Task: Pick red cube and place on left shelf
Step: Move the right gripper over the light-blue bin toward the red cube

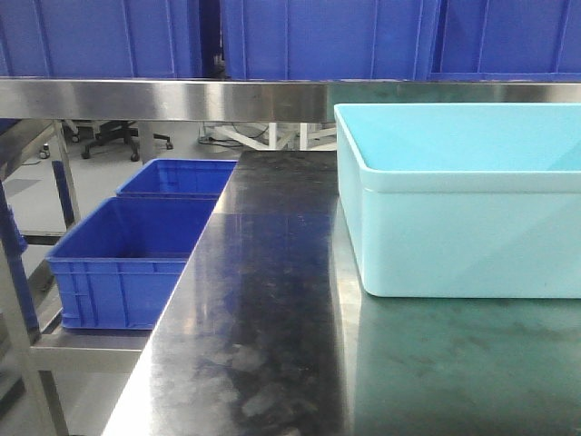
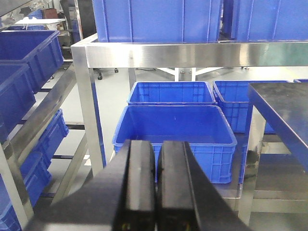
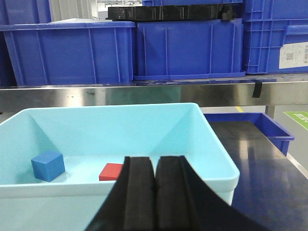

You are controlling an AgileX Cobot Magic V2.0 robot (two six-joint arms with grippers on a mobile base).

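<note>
The red cube [image 3: 111, 171] lies on the floor of a pale turquoise tub [image 3: 217, 149], just beyond and left of my right gripper [image 3: 155, 159]. That gripper is shut and empty, hovering at the tub's near wall. My left gripper [image 2: 158, 143] is shut and empty, held in the air left of the table and facing open blue crates. The stainless-steel shelf rail [image 2: 192, 54] spans the top of the left wrist view with dark blue crates on it. It also shows in the front view [image 1: 182, 98]. The front view shows neither gripper nor the cube.
A blue cube [image 3: 47, 165] sits in the tub left of the red one. Two open blue crates [image 1: 127, 259] stand low, left of the dark steel table [image 1: 263, 300]. A slanted rack with more blue crates [image 2: 26, 57] is at far left. A steel post [image 2: 89, 110] stands nearby.
</note>
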